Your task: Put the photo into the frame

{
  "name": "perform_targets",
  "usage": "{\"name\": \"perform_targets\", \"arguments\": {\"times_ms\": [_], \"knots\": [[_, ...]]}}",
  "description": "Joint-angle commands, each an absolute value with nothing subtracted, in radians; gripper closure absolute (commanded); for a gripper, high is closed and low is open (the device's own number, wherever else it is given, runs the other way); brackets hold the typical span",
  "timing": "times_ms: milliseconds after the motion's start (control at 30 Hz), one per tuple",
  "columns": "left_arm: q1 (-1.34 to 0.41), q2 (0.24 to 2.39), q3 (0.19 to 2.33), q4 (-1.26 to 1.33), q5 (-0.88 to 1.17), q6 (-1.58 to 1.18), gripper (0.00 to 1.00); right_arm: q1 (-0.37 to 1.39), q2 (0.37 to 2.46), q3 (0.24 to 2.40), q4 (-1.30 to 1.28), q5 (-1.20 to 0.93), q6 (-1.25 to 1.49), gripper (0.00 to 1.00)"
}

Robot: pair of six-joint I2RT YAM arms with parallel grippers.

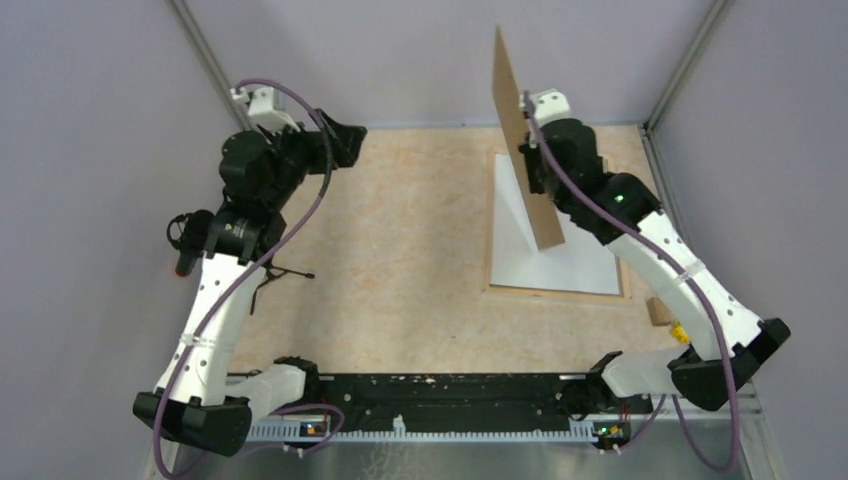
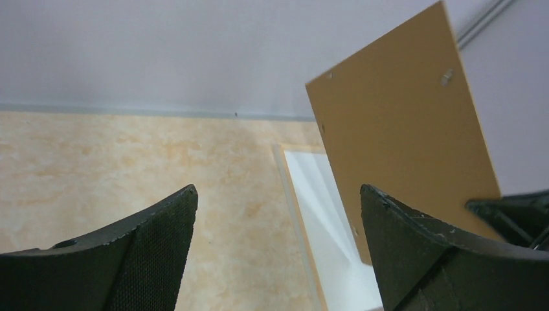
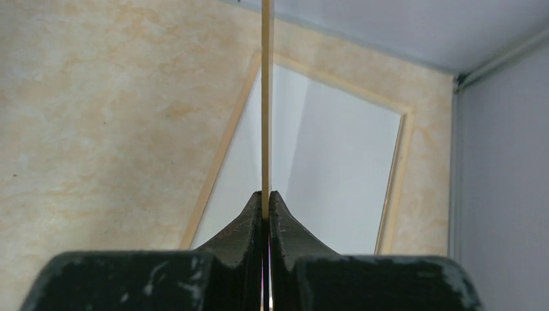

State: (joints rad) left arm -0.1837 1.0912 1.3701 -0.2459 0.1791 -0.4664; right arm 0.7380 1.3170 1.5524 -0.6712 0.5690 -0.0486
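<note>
The frame (image 1: 553, 291) of thin pale wooden strips lies flat at the table's far right. A plain white sheet (image 1: 570, 262) fills it. I cannot tell if this is the photo's back, and no dark picture shows. My right gripper (image 1: 531, 165) is shut on a side edge of the plain brown backing board (image 1: 518, 120) and holds it upright above the frame's left half. The right wrist view shows the board edge-on (image 3: 266, 97) between the shut fingers (image 3: 256, 214), over the frame (image 3: 396, 188). My left gripper (image 1: 345, 140) is open and empty, held above the table's far left (image 2: 278, 189).
Grey walls close the table at the back and on both sides, with metal posts in the far corners. A small brown and yellow object (image 1: 668, 320) lies by the right arm. A thin black cable end (image 1: 285, 272) lies beside the left arm.
</note>
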Motion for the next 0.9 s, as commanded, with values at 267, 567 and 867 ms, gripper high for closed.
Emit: {"name": "perform_targets", "arguments": {"times_ms": [267, 567, 867], "knots": [[-0.299, 1.153, 1.218, -0.178, 0.239, -0.392, 0.02, 0.212, 1.310, 1.677, -1.005, -0.073, 0.255, 1.00], [-0.304, 1.146, 1.194, -0.151, 0.295, -0.420, 0.01, 0.102, 1.203, 1.529, -0.780, -0.179, 0.372, 1.00], [-0.304, 1.160, 1.186, -0.139, 0.335, -0.439, 0.01, 0.003, 1.089, 1.342, -0.492, -0.263, 0.482, 1.00]]}}
